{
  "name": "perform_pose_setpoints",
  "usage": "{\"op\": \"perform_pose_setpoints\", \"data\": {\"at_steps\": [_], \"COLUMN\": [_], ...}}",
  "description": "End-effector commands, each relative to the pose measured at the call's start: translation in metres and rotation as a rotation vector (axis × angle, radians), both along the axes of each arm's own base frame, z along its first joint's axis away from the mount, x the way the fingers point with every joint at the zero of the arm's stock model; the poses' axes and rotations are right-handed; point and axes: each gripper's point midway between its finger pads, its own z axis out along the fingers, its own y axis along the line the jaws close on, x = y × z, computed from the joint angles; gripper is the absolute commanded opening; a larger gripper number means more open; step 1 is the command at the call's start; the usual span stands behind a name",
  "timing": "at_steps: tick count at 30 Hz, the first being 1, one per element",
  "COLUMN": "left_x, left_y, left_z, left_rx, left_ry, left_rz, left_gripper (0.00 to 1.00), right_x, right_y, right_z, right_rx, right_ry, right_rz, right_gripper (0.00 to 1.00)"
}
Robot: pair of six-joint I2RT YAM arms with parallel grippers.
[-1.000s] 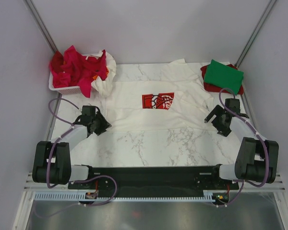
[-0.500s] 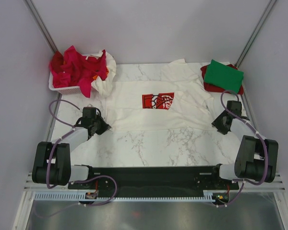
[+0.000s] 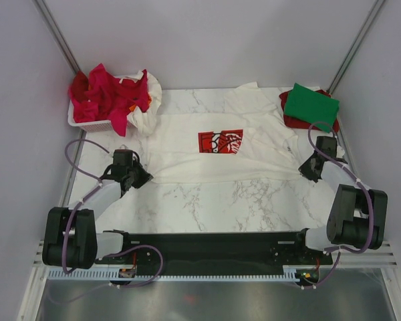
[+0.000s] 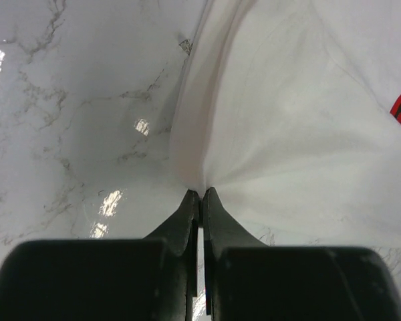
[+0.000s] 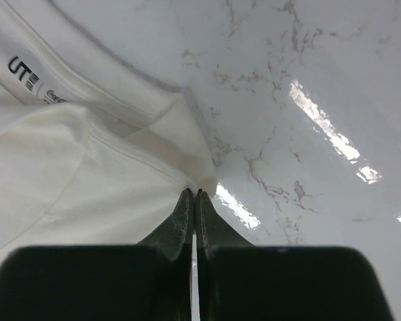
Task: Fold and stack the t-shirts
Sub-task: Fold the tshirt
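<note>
1. Fabric of the white t-shirt (image 3: 214, 157) lies spread across the middle of the table (image 3: 207, 207), red print up.
2. Left gripper (image 4: 200, 195) is pressed together, pinching its near-left edge.
3. Right gripper (image 5: 194, 194) pinches its near-right corner.
4. Red tees (image 3: 107, 93) fill the far-left basket (image 3: 93, 124); green tee (image 3: 311, 105) lies far right.
</note>
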Motion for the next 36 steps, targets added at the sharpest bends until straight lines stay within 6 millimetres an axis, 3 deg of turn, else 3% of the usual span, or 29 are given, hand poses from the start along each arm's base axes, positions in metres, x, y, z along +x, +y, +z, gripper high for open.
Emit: {"op": "perform_pose_setpoints", "data": {"at_steps": [1,4,12,17,19,22,24,27,28,29,30,31,34,36], "left_x": [-0.007,-0.02,-0.039,-0.06,-0.065,-0.072,-0.08,-0.091,-0.095,-0.102,-0.103,-0.108,-0.108,-0.103], "left_y": [0.015,0.022,0.024,0.023,0.011,0.0,-0.005,-0.018,-0.026,-0.029,-0.031,-0.041,-0.045,-0.046], "left_z": [0.011,0.013,0.028,0.028,0.032,0.039,0.041,0.053,0.057,0.059,0.062,0.067,0.084,0.096], "left_rx": [0.068,0.091,0.088,0.068,-0.005,-0.07,-0.099,-0.177,-0.218,-0.234,-0.247,-0.285,-0.275,-0.272], "left_ry": [0.011,0.038,0.026,0.056,0.059,0.067,0.086,0.099,0.107,0.126,0.122,0.12,0.071,0.035], "left_rz": [0.044,0.061,0.055,0.071,0.059,0.037,0.03,0.013,-0.016,-0.03,-0.045,-0.107,-0.191,-0.205], "left_gripper": [0.02,0.02,0.02,0.02,0.02,0.02,0.04,0.31,0.59,0.8,0.93,1.0,1.0,1.0], "right_x": [0.018,0.009,-0.021,-0.042,-0.052,-0.056,-0.055,-0.062,-0.064,-0.064,-0.065,-0.065,-0.052,-0.026], "right_y": [-0.033,-0.043,-0.033,-0.028,-0.025,-0.024,-0.017,-0.014,-0.016,-0.017,-0.019,-0.021,-0.022,-0.01], "right_z": [0.041,0.06,0.047,0.055,0.057,0.063,0.063,0.059,0.063,0.067,0.074,0.078,0.105,0.124], "right_rx": [-0.151,-0.213,-0.19,-0.178,-0.169,-0.145,-0.101,-0.074,-0.076,-0.08,-0.085,-0.091,-0.104,-0.072], "right_ry": [-0.059,-0.077,-0.007,-0.012,-0.004,-0.027,-0.036,-0.027,-0.044,-0.055,-0.074,-0.085,-0.172,-0.291], "right_rz": [-0.064,-0.095,-0.073,-0.089,-0.101,-0.148,-0.141,-0.151,-0.158,-0.164,-0.168,-0.171,-0.139,-0.034], "right_gripper": [0.0,0.0,0.0,0.02,0.04,0.11,0.29,0.63,0.71,0.81,0.98,0.98,0.98,0.93]}}
